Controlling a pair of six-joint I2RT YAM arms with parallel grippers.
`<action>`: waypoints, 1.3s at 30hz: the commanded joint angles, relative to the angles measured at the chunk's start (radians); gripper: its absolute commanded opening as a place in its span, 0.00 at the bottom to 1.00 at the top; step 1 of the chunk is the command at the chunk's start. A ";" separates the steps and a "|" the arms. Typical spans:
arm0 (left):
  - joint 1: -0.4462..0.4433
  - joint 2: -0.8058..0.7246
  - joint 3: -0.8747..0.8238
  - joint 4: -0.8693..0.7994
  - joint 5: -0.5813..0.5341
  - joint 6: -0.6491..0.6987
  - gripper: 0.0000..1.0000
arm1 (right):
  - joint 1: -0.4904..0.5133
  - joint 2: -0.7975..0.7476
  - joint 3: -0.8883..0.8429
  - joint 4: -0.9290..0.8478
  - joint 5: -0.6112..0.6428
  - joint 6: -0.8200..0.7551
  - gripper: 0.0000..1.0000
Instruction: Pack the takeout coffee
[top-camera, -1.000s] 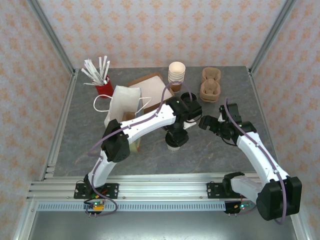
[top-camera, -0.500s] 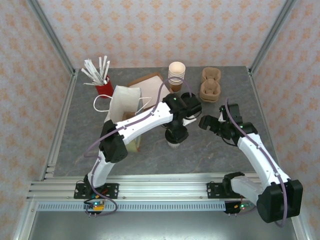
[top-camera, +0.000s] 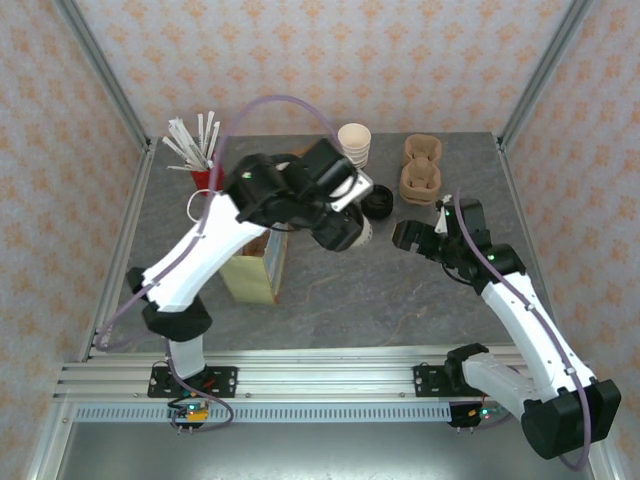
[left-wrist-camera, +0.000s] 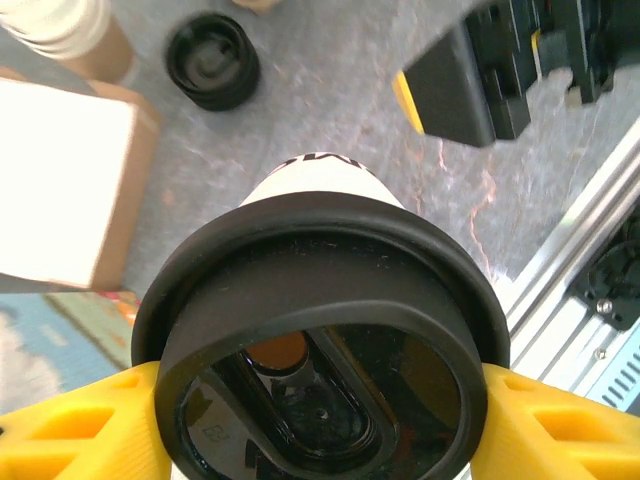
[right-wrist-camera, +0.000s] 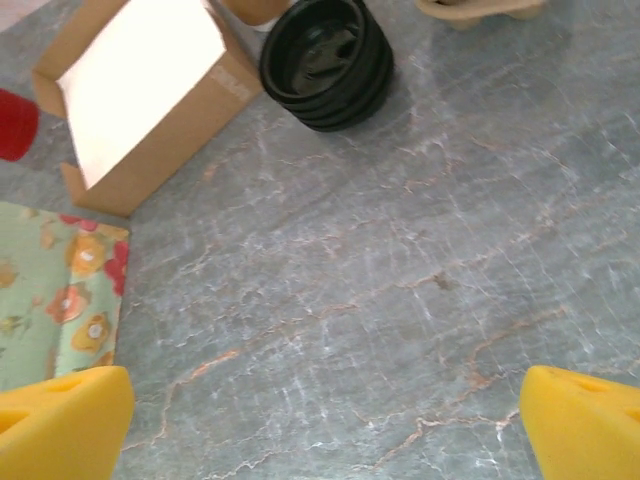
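Grey marbled tabletop (top-camera: 330, 300) inside a wallpapered booth. Near its centre the left end effector (top-camera: 345, 228) grips the takeout coffee (left-wrist-camera: 320, 300) in the air, with yellow fingers (left-wrist-camera: 70, 425) pinching only the black lid (left-wrist-camera: 300, 230) at its rim. With that hold, the lid could pop off and the coffee drop or spill. It seems tipped: in the top view its long axis runs roughly 9 to 3 o'clock, with the lid toward 9. A floral paper bag (top-camera: 250, 268) stands at its 8 o'clock. The right end effector (top-camera: 412, 240), jaws wide and empty, hangs at 3 o'clock.
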 joint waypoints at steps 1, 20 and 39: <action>0.040 -0.080 0.042 -0.023 -0.079 -0.029 0.39 | 0.026 -0.007 0.045 0.006 0.008 -0.017 0.99; 0.241 -0.285 -0.013 -0.003 -0.223 -0.128 0.39 | 0.359 0.123 0.222 0.110 0.079 -0.054 0.99; 0.361 -0.351 -0.367 -0.104 -0.171 -0.284 0.37 | 0.413 0.241 0.237 0.227 0.090 -0.124 0.99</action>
